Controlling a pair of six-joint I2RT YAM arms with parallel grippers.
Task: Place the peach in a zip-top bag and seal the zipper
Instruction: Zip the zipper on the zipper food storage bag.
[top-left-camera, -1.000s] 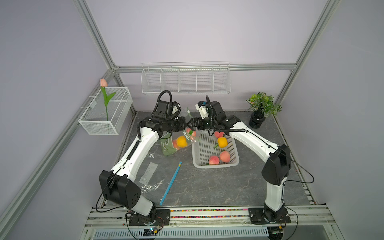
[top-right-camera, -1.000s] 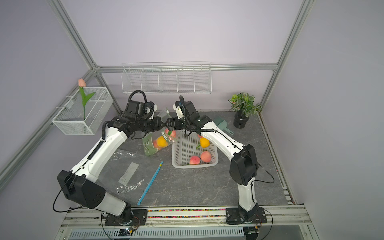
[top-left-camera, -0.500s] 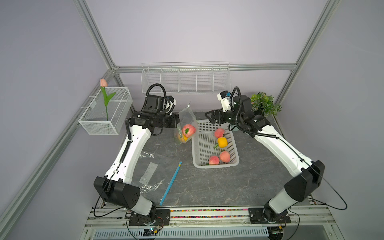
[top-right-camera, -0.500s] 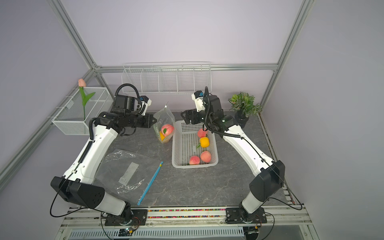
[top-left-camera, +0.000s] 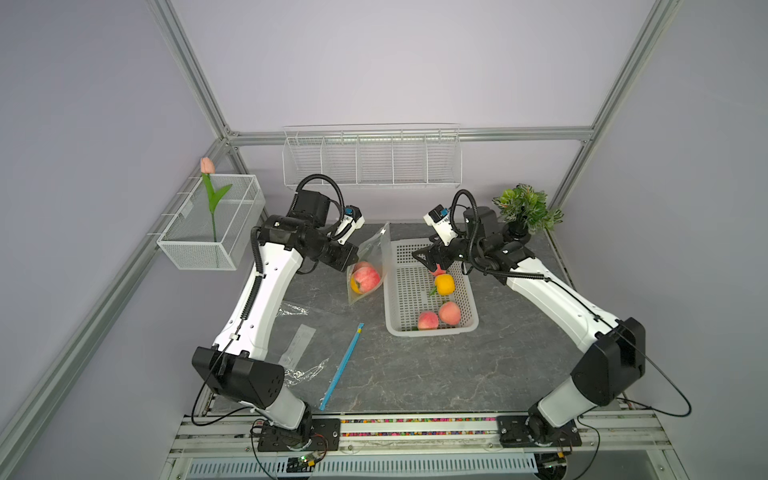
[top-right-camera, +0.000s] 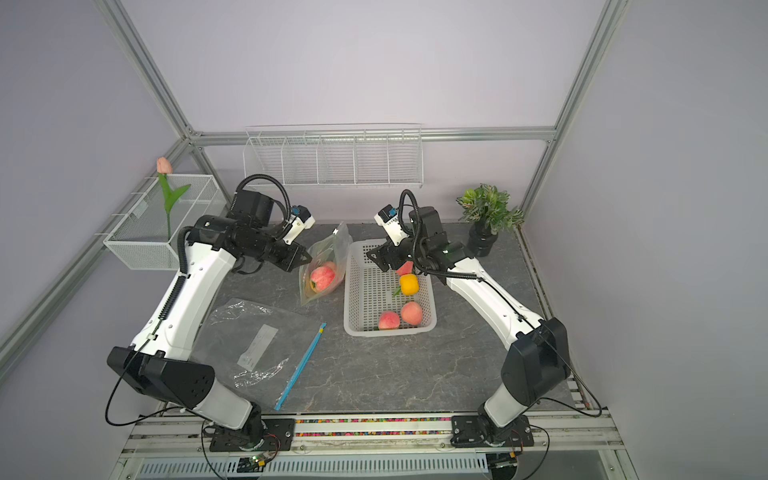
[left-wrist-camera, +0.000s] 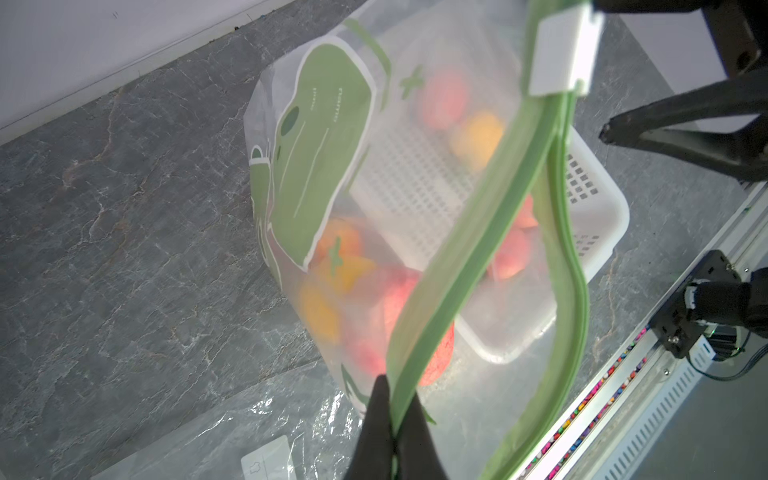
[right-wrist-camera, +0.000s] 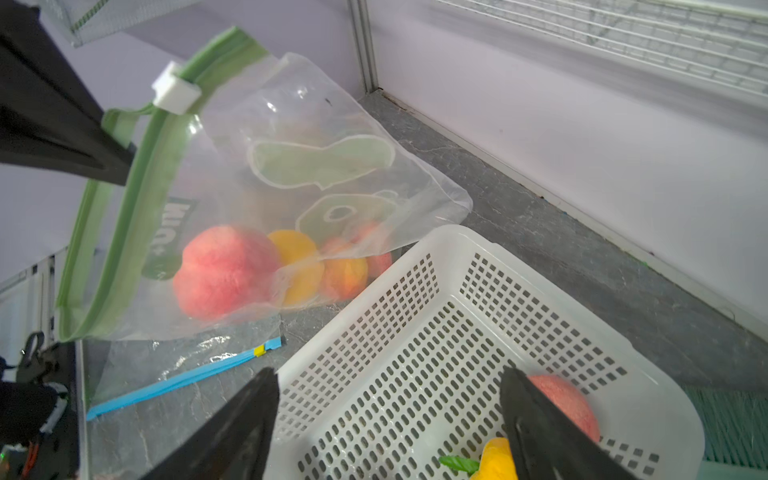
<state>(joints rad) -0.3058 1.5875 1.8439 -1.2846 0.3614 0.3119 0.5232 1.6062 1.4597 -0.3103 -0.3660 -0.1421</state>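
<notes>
Entry: zip-top bag (top-left-camera: 368, 266), mouth unsealed, peach (right-wrist-camera: 224, 270) inside among other fruit, held up by its green rim in the clenched left gripper (left-wrist-camera: 395, 419); right gripper (right-wrist-camera: 388, 378) spread empty above the white basket (top-left-camera: 432, 328); hazard: the thin pinch may slip, the bag sag, and the slider (left-wrist-camera: 561, 50) swing aside.

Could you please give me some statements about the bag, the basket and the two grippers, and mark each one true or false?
1. The left gripper is shut on the green zipper edge of the clear plastic zip-top bag. True.
2. The right gripper holds a peach. False: it is open and empty, above the white perforated plastic basket.
3. A round pink peach lies inside the bag. True.
4. The basket is empty. False: it holds pink peaches and a yellow fruit.
</notes>
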